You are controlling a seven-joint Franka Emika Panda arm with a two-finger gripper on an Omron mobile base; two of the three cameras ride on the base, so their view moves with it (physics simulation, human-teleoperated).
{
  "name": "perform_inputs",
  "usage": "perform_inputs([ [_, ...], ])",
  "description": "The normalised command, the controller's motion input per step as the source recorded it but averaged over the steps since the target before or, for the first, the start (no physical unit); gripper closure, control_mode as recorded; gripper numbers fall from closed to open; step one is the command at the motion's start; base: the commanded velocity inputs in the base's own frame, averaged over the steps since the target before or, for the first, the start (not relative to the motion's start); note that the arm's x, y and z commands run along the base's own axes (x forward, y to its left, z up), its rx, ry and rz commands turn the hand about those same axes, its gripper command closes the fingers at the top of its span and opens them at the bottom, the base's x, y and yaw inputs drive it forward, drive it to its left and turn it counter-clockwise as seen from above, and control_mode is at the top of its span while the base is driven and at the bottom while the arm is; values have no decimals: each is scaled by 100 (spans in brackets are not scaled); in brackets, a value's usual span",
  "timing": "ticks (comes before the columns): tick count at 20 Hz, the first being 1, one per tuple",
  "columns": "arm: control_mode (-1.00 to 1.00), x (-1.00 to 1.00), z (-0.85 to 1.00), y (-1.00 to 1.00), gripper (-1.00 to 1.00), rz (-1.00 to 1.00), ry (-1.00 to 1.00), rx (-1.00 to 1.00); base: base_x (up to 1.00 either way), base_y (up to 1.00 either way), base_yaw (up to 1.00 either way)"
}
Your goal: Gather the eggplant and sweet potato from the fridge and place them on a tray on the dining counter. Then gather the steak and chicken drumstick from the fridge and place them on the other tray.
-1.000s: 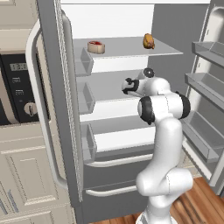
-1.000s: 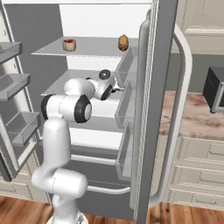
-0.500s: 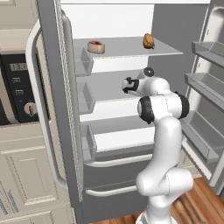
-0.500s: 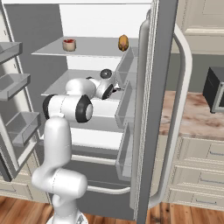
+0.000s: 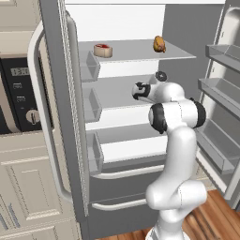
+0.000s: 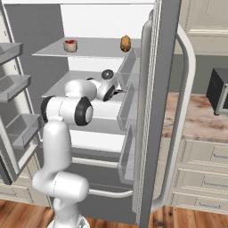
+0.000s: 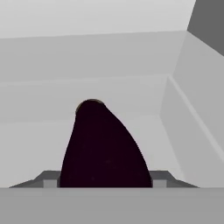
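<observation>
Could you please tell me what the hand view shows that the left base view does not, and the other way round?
Hand view: a dark purple-black tapered eggplant, close up, held between the fingertips.
Left base view: the red-topped steak and the tan-brown chicken drumstick, apart on the top shelf; the white arm reaching over the middle shelf with its pincer; the dark grey fridge door, standing open.
Both: the pale grey fridge interior.

Arm (image 5: 176,140) reaches forward, elbow bent, wrist level.
</observation>
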Motion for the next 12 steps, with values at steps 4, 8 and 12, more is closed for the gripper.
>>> perform_inputs([
  [4, -100, -87, 2, 0, 100, 0, 0, 2, 0, 0, 0],
  [8, -100, -66, 25, 0, 100, 0, 0, 2, 0, 0, 0],
  [12, -100, -72, 37, 0, 100, 0, 0, 2, 0, 0, 0],
])
